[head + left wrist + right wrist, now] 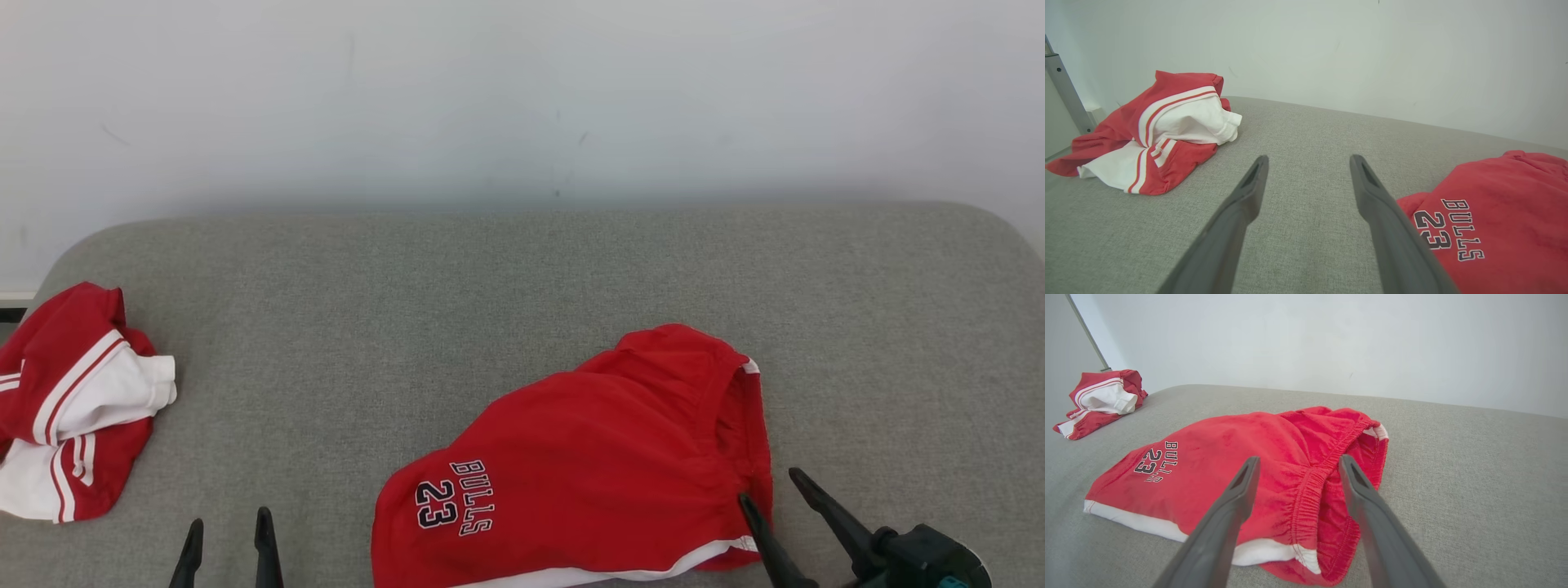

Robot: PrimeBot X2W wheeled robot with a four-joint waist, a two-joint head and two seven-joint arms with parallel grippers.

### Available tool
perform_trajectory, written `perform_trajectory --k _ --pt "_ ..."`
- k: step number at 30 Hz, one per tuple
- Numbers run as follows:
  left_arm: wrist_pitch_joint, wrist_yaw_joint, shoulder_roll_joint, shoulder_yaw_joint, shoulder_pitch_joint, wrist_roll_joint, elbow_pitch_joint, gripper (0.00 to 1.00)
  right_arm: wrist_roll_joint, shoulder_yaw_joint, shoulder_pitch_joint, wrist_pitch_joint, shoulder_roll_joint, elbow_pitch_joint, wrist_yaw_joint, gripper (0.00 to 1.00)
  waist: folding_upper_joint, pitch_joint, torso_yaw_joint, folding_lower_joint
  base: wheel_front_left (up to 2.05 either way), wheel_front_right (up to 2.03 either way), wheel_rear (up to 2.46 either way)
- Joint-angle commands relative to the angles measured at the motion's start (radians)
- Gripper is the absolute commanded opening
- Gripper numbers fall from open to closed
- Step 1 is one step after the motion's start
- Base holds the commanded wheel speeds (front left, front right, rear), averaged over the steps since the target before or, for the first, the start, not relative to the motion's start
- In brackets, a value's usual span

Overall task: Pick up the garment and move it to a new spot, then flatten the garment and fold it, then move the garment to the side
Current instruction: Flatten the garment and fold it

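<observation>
Red shorts [588,441] printed BULLS 23 lie spread on a grey cushion [490,278], at the lower centre-right of the head view. At the lower right, the right gripper [767,487] has its fingers apart on either side of the shorts' waistband, gripping nothing. At the lower left, the left gripper [229,527] is spread wide over bare cushion. A crumpled red-and-white garment [73,400] sits at the left edge.

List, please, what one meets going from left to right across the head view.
The crumpled red and white garment → left gripper, open → red Bulls 23 shorts → right gripper, open, at the shorts' right edge.
</observation>
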Motion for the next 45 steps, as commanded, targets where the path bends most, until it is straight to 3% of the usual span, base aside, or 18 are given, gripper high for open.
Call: perform_trajectory --k 1,13,21,35,45 --pt "-0.003 0.001 -0.001 0.005 0.016 0.007 -0.006 1.0 -0.02 -0.015 0.008 -0.011 0.017 -0.012 -0.002 1.0 -0.0001 -0.002 -0.001 0.0 0.0 0.0 0.0" --pt "-0.003 0.002 -0.001 0.02 0.007 0.04 -0.027 1.0 -0.167 -0.238 0.037 -0.034 0.207 -0.077 -0.002 1.0 -0.0001 -0.013 -0.007 0.0 0.0 0.0 0.0" --pt "-0.003 0.002 -0.001 0.042 0.007 0.076 -0.018 1.0 -0.216 -0.302 0.067 -0.033 0.308 -0.078 -0.002 1.0 -0.0001 -0.019 -0.016 0.0 0.0 0.0 0.0" --pt "-0.003 0.02 0.017 0.061 0.01 0.16 0.018 1.0 -0.264 -0.321 0.069 -0.033 0.351 -0.032 -0.002 1.0 -0.0001 -0.025 -0.017 0.0 0.0 0.0 0.0" --pt "-0.003 0.011 0.016 0.066 0.012 0.151 0.026 1.0 -0.276 -0.313 0.064 -0.033 0.347 -0.015 -0.002 1.0 -0.0001 -0.025 -0.013 0.0 0.0 0.0 0.0"
